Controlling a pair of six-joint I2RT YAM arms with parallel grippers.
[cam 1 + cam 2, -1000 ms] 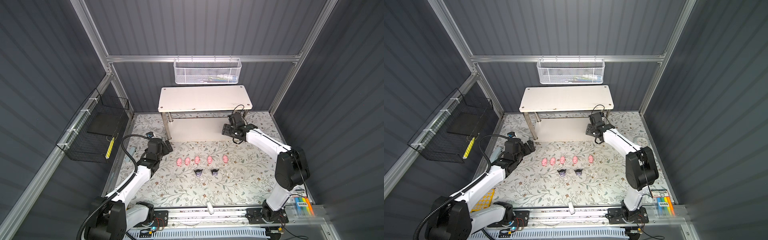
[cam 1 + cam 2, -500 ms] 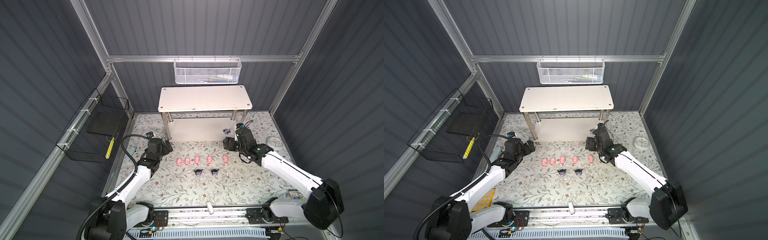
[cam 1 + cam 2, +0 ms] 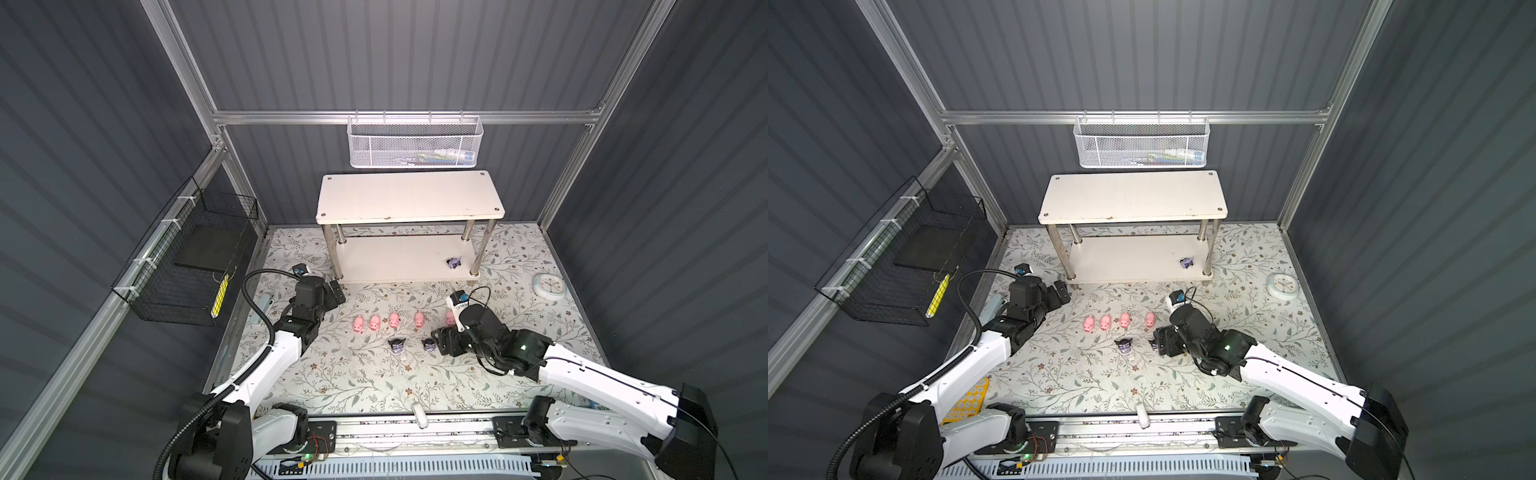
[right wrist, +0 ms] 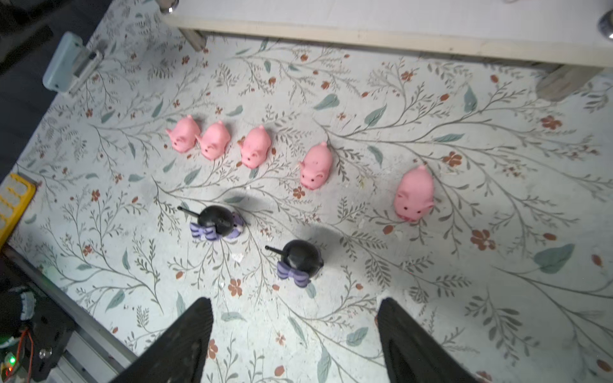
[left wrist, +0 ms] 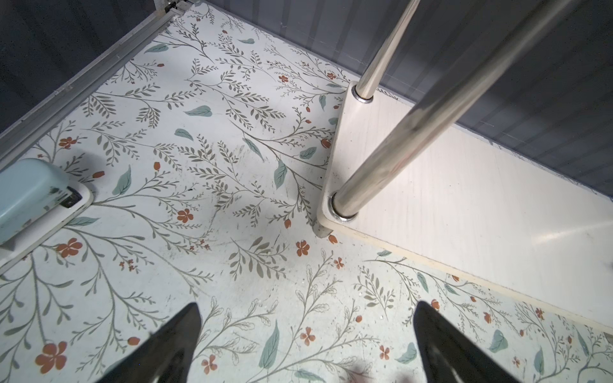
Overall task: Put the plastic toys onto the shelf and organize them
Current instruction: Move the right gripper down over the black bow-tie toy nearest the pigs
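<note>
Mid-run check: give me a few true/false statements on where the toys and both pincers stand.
1. Five pink pigs stand in a row on the floral mat. True.
2. One black-and-purple figure is on the lower board of the shelf. True.
3. The right pincer grips a pig. False: it is open and empty.
4. The left pincer is shut. False: it is wide open, holding nothing.
</note>
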